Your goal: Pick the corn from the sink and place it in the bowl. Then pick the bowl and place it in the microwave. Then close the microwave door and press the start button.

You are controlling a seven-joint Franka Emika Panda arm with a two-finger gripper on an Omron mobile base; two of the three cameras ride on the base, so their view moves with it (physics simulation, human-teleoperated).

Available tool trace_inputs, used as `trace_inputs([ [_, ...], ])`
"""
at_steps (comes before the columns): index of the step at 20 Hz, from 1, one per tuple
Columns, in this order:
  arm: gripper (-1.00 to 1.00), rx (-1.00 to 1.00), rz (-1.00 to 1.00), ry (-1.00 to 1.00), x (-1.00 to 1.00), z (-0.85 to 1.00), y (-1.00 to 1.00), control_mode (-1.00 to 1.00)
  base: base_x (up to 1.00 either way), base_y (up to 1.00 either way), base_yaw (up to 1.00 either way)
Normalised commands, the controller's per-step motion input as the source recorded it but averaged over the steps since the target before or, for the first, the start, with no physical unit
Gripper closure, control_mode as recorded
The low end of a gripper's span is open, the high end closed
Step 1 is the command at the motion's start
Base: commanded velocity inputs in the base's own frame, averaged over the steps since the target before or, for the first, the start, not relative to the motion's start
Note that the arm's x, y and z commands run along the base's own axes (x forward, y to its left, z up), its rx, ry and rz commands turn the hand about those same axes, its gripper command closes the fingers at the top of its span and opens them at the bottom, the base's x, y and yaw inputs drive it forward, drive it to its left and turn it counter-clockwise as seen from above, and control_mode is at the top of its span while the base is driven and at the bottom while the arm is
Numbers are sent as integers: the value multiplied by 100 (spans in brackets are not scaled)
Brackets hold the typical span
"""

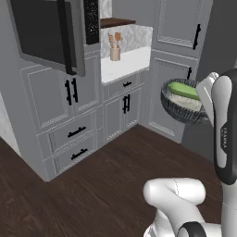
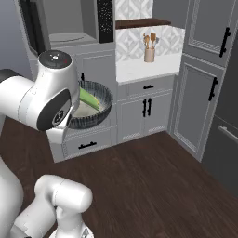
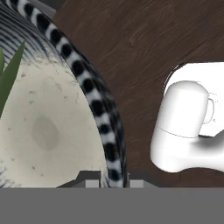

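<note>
My gripper [image 3: 113,180] is shut on the rim of the bowl [image 1: 181,107], one fingertip inside the pale basin and one outside the striped wall. The bowl [image 2: 96,110] hangs in the air, tilted, in front of the lower cabinets. The corn [image 1: 182,90] lies inside it, a green cob against the far wall, and shows as corn [image 2: 88,98] beside my arm. The microwave [image 2: 69,25] sits up and to the left with its turntable showing. The microwave door [image 1: 44,32] stands swung open, its black handle bar toward me. The sink is out of view.
A white counter [image 1: 127,62] with a utensil holder [image 1: 115,52] lies past the microwave column. Grey drawers and cabinet doors [image 1: 74,134] stand below. Tall cabinets [image 2: 204,93] and a dark appliance front [image 2: 228,139] close the right side. Dark wood floor [image 2: 153,186] lies beneath.
</note>
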Motion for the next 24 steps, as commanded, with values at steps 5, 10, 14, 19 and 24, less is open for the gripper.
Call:
trace_inputs([
  [5,100,0,0,0,0,0,0,100,52,-100,42],
  [10,100,0,0,0,0,0,0,100,45,-88,61],
  [14,100,0,0,0,0,0,0,100,31,-67,71],
  [19,100,0,0,0,0,0,0,100,40,-61,67],
  [24,100,0,0,0,0,0,0,100,40,-56,42],
])
